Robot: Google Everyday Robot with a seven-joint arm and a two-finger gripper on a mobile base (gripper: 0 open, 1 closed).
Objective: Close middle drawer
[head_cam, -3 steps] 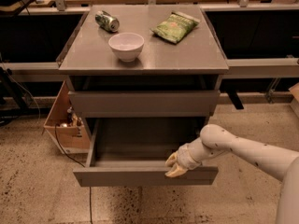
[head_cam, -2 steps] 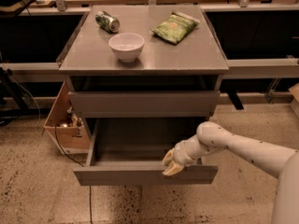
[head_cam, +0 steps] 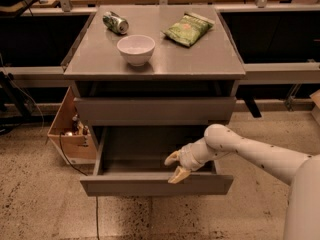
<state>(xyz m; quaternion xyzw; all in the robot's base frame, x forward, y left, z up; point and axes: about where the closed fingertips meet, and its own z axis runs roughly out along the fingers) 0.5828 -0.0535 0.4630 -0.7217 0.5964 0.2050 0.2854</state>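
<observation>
The middle drawer [head_cam: 156, 184] stands pulled far out of the grey cabinet, and its grey inside [head_cam: 145, 151] shows empty. Above it is the taller uppermost drawer front [head_cam: 155, 110]. The lowest front is hidden under the open drawer. My gripper [head_cam: 176, 167], on a white arm coming from the right, is at the top edge of the drawer's front. Its tan fingers [head_cam: 179, 175] are spread apart and hold nothing. The lower finger rests at the front's top edge.
On the cabinet top [head_cam: 200, 59] are a white bowl [head_cam: 136, 49], a green can [head_cam: 115, 22] lying on its side, and a green snack bag [head_cam: 189, 29]. A wooden crate [head_cam: 70, 129] stands on the floor to the left. Dark shelving runs behind.
My gripper has moved a little left along the drawer front's top edge. The drawer is about as far out as before.
</observation>
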